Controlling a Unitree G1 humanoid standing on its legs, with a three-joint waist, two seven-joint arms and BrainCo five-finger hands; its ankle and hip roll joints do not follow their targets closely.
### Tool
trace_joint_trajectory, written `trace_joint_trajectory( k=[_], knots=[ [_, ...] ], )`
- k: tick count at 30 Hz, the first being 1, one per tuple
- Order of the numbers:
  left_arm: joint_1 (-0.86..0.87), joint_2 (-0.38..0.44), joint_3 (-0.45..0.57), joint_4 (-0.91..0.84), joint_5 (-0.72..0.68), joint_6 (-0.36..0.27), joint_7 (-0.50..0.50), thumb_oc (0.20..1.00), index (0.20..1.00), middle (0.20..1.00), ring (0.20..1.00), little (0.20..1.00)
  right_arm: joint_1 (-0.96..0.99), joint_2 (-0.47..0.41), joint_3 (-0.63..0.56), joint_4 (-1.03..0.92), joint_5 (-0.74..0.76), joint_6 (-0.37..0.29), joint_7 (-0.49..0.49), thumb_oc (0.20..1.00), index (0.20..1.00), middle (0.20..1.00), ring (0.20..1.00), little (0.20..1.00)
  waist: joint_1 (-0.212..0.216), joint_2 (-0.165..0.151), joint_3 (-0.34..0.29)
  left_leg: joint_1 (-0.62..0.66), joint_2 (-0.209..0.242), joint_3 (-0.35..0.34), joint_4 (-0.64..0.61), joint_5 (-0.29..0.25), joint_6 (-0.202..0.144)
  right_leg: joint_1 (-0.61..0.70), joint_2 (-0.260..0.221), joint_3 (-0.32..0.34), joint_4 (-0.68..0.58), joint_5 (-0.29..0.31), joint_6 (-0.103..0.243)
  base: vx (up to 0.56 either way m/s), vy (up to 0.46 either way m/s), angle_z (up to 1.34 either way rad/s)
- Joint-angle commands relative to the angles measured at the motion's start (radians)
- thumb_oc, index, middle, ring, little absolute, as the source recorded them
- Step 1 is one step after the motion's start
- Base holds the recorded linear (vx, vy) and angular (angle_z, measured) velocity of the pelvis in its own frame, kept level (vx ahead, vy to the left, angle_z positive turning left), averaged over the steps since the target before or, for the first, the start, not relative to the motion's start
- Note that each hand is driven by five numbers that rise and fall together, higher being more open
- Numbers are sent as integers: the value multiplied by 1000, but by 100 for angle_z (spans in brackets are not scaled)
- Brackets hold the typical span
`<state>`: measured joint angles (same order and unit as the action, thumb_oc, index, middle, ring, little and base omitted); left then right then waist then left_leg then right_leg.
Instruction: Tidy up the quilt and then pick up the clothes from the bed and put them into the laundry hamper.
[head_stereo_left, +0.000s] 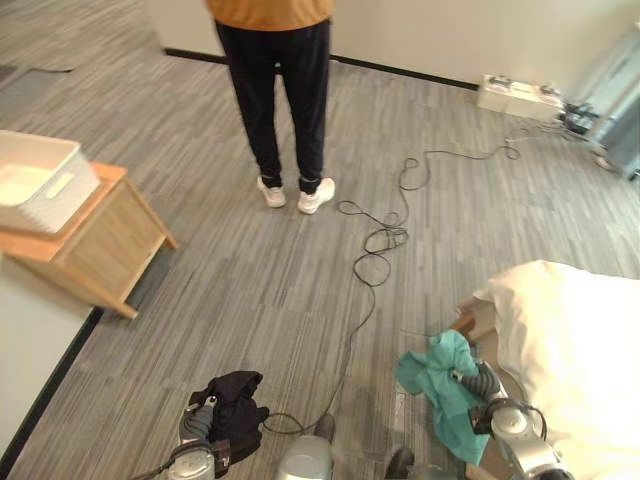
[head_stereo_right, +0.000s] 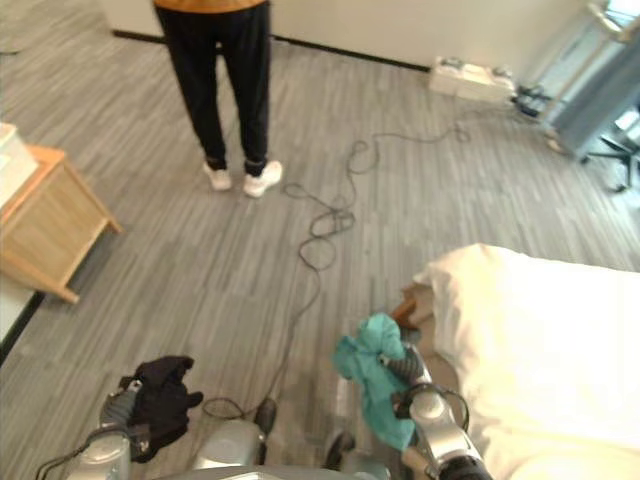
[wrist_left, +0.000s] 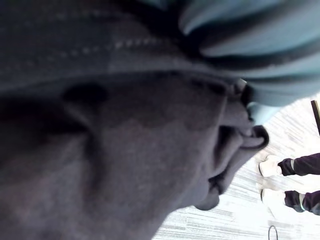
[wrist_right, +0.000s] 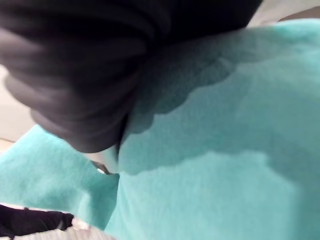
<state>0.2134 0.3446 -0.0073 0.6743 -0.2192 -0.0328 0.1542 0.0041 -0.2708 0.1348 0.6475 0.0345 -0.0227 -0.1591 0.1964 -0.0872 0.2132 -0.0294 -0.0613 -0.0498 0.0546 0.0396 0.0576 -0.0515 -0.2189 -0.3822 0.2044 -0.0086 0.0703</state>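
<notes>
The left hand (head_stereo_left: 205, 415) is buried in a black garment (head_stereo_left: 235, 400), the right hand (head_stereo_left: 478, 383) in a teal garment (head_stereo_left: 440, 385); both garments are gripped. Beside them lies the white quilt (head_stereo_left: 575, 340).

We have a wide stretch of bare grey floor (head_stereo_left: 250, 290) ahead. A person (head_stereo_left: 285, 110) stands at its far side, a loose cable (head_stereo_left: 380, 240) snakes across the middle, a wooden side table (head_stereo_left: 95, 240) with a white basket (head_stereo_left: 40, 180) bounds our left, and the bed (head_stereo_left: 580, 350) blocks our right.
</notes>
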Motion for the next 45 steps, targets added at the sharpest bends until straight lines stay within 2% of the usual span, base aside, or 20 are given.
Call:
trace_joint_trajectory(
  k=[1, 5, 6, 9, 13, 14, 15, 17, 21, 25, 26, 27, 28, 30, 31, 35, 38, 40, 42, 45],
  knots=[
    [-42, 16, -16, -111, 46, -29, 4, 200, 200, 200, 200, 200, -7, -23, -63, -30, 75, -31, -69, 200, 200, 200, 200, 200, -5, 29, 18, 0, 106, 47, -34, -83, -89, 78, 42, -26, -109, -93, 64, 34, -3, 7],
    [-29, -50, -7, -84, -22, -42, -4, 200, 200, 200, 200, 200, -11, 5, -52, 15, 133, -39, -50, 200, 200, 200, 200, 200, -32, 41, 3, 8, 92, 43, -16, -87, -91, 114, 46, 6, -179, -64, 67, 6, -14, -7],
    [-123, -108, -91, 145, -21, -45, -27, 200, 200, 200, 200, 200, 30, -23, 55, 190, -1, -3, -66, 200, 200, 200, 200, 200, -31, 121, -34, 131, 85, -23, -142, -53, -98, 213, 106, 12, -269, -57, 65, 21, -19, -5],
    [-112, -145, -176, 4, 48, -43, 11, 200, 200, 200, 200, 200, 21, -11, 59, 172, -5, 6, -82, 200, 200, 200, 200, 200, -14, 119, -22, 125, 90, -28, -142, -51, -93, 193, 109, 12, -230, -73, 55, 15, -62, 2],
    [-113, -131, -255, 0, 124, -32, 13, 200, 200, 200, 200, 200, 36, 8, 92, 128, -11, -14, -102, 200, 200, 200, 200, 200, 6, 101, 17, 76, 111, -31, -67, -59, -105, 169, 126, 16, -222, -93, 34, 18, -141, -2],
    [-121, -121, -266, -4, 135, -29, 16, 200, 200, 200, 200, 200, 39, 4, 102, 114, -17, -20, -103, 200, 200, 200, 200, 200, 10, 95, 32, 38, 111, -20, 28, -82, -113, 171, 127, 15, -230, -96, 21, -21, -109, -4],
    [-152, -104, -289, -35, 133, -25, 38, 200, 200, 200, 200, 200, 22, -11, 118, 84, -22, -27, -126, 200, 200, 200, 200, 200, 36, 102, 91, -87, 118, 10, 260, -27, -124, 198, 133, 1, -253, -97, -12, -26, -108, -5],
    [-166, -101, -294, -57, 119, -24, 52, 200, 200, 200, 200, 200, 8, -25, 123, 58, -20, -19, -132, 200, 200, 200, 200, 200, 52, 102, 110, -169, 134, 46, 372, -28, -108, 246, 156, -27, -292, -121, -23, 127, -109, 22],
    [-136, -100, -265, -87, 109, -33, 52, 200, 200, 200, 200, 200, -13, -29, 135, 46, -43, -9, -133, 200, 200, 200, 200, 200, 97, 90, 89, -230, 107, 150, 265, -94, -80, 283, 159, -50, -292, -177, 5, 443, 50, 13],
    [-91, -76, -219, -112, 116, -43, 45, 200, 200, 200, 200, 200, -66, -22, 161, 49, -85, -21, -140, 200, 200, 200, 200, 200, 174, 73, 65, -286, 102, 287, 45, 13, -104, 335, 195, -79, -292, -247, 23, 418, 155, 10],
    [-86, -63, -202, -119, 107, -46, 51, 200, 200, 200, 200, 200, -83, -16, 168, 44, -95, -19, -139, 200, 200, 200, 200, 200, 193, 59, 68, -298, 106, 295, 40, 15, -103, 350, 202, -85, -292, -253, 25, 712, 205, 22],
    [-78, -12, -193, -128, 110, -33, 55, 200, 200, 200, 200, 200, -89, 19, 185, 52, -126, -23, -146, 200, 200, 200, 200, 200, 226, -13, 78, -269, 80, 249, 61, -4, -45, 342, 202, -84, -125, -244, 58, 715, 211, 12],
    [-79, -9, -193, -128, 110, -33, 55, 200, 200, 200, 200, 200, -90, 21, 184, 53, -127, -23, -147, 200, 200, 200, 200, 200, 227, -16, 78, -270, 78, 250, 63, -7, -43, 339, 198, -84, -119, -248, 60, 958, 341, 7],
    [-98, 13, -207, -90, 104, -26, 51, 200, 200, 200, 200, 200, -110, 51, 169, 98, -113, -25, -151, 200, 200, 200, 200, 200, 200, -58, 100, -217, 50, 235, 89, -78, 2, 261, 124, -72, 135, -30, 190, 759, 406, 64],
    [-126, 44, -205, -98, 101, -23, 74, 200, 200, 200, 200, 200, -138, 62, 154, 85, -96, -26, -156, 200, 200, 200, 200, 200, 168, -14, 102, -137, 89, 198, 32, -65, 15, 131, 121, -46, 313, 138, 191, 520, 310, 104],
    [-156, 68, -222, -142, 108, -29, 82, 200, 200, 200, 200, 200, -121, 68, 154, 34, -80, -46, -162, 200, 200, 200, 200, 200, 107, 46, 100, -13, 120, 111, -82, -61, -1, -16, 101, -86, 289, 54, 170, 646, 215, 65],
    [-174, 71, -221, -184, 115, -31, 71, 200, 200, 200, 200, 200, -97, 62, 134, -29, -64, -53, -170, 200, 200, 200, 200, 200, 68, 54, 89, 88, 135, 46, -114, -123, -52, -47, 69, -136, -67, 1, 139, 653, -19, 126],
    [-181, 65, -216, -178, 130, -27, 72, 200, 200, 200, 200, 200, -80, 60, 112, -48, -54, -41, -189, 200, 200, 200, 200, 200, 51, 85, 76, 184, 208, 24, -142, -186, -99, -114, 7, -104, -226, 48, 144, 1033, -87, 121],
    [-154, 52, -235, -167, 148, -39, 63, 200, 200, 200, 200, 200, -37, 45, 118, -57, -76, -32, -167, 200, 200, 200, 200, 200, 11, 84, 60, 275, 250, -14, -68, -255, -130, -107, -22, -46, -208, 97, 168, 1154, 7, 79],
    [-141, 45, -243, -168, 140, -36, 61, 200, 200, 200, 200, 200, -45, 41, 136, -50, -92, -26, -162, 200, 200, 200, 200, 200, -7, 91, 50, 211, 275, -14, 175, -170, -153, -78, 16, -21, -178, 91, 142, 472, -19, 60]
  ],
)
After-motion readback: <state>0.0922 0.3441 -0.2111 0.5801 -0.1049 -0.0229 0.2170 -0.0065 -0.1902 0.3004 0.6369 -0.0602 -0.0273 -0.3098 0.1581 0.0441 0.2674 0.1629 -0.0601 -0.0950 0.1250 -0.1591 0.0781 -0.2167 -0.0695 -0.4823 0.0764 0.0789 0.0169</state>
